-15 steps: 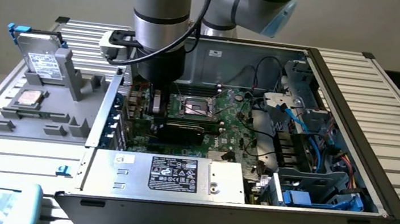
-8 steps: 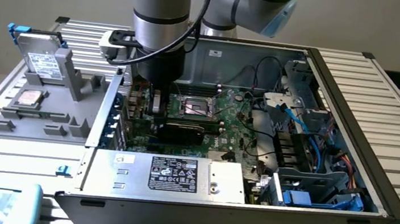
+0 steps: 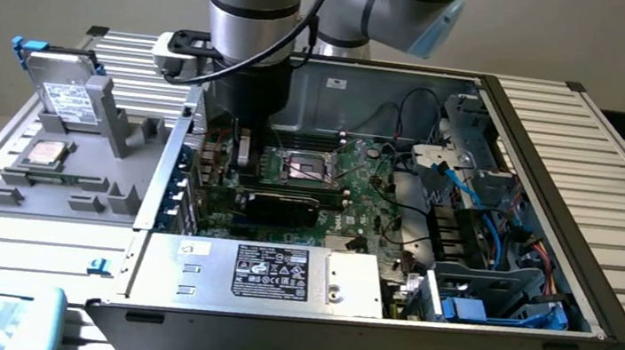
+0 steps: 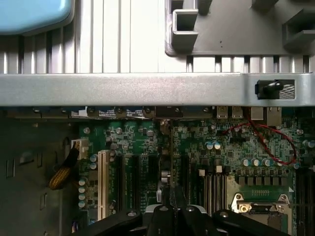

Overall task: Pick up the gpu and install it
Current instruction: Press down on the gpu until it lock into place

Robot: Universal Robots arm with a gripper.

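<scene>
Ok so, gripper (image 4: 170,197) clenched on gpu (image 4: 165,162), card edge-on over motherboard (image 4: 133,142) slots, by rear wall of PC case (image 4: 147,88). Risks as I see them: slight tilt misses slot, contacts jam on board; bracket snags rear wall; thin pinch lets card twist.

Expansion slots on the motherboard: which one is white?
The end slot of the row, next to the yellow braided cable; the other slots are black.

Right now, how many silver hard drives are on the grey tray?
1: the hard drive stands upright at the grey tray's far end; others may hide inside the case.
</scene>
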